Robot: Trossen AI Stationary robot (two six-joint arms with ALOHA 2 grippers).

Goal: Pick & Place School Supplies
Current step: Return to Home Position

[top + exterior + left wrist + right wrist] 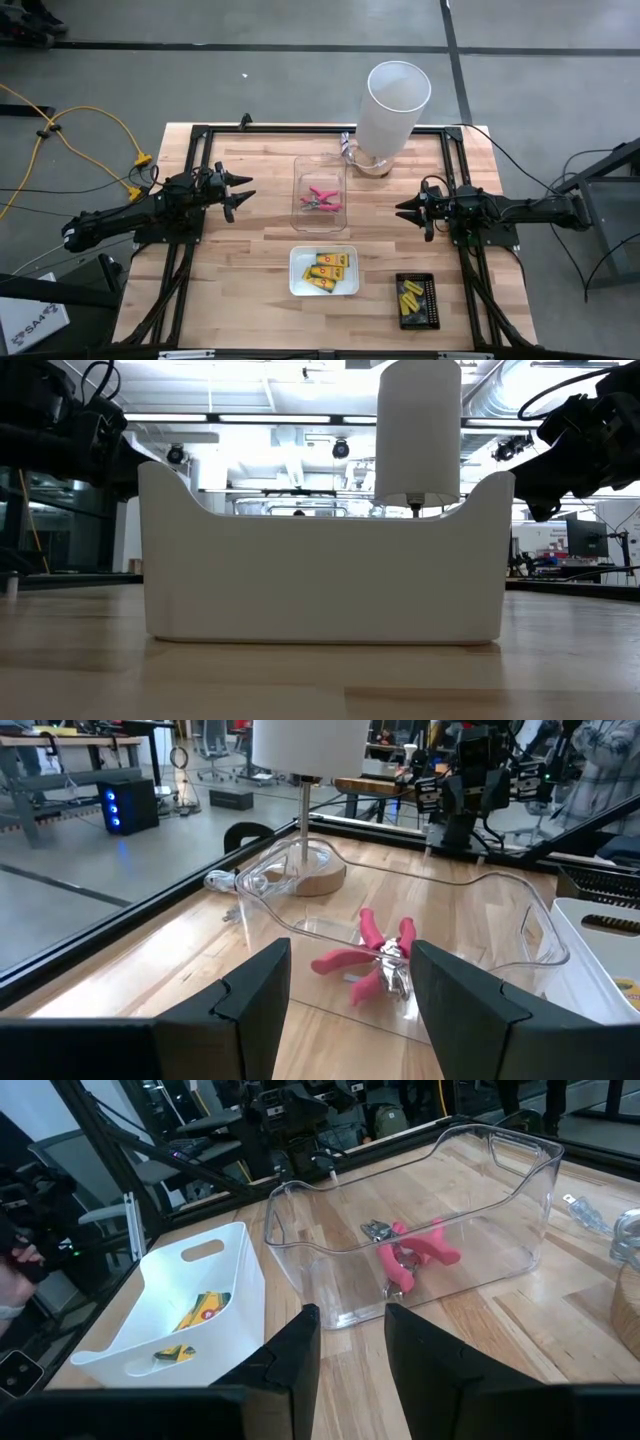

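Pink-handled scissor-like tools [320,199] lie on the floor of a clear tray [303,170] at the table's middle. Yellow-orange packets [327,269] lie in a white tray [296,285] nearer the front edge. Small yellow blocks [410,300] sit in a black tray [431,301] at the front right. My left gripper [240,196] hovers open, left of the clear tray, pointing at it; its wrist view shows the tools [375,958] ahead of its fingers. My right gripper [405,212] hovers open, right of the clear tray; its wrist view shows the tools [415,1252] and packets [205,1312].
A tall white cylinder [393,108] on a wooden foot stands at the far edge behind the clear tray, with a cable beside it. Black frame rails [190,250] run along the table's left and right sides. In the low view the white tray [320,570] fills the foreground.
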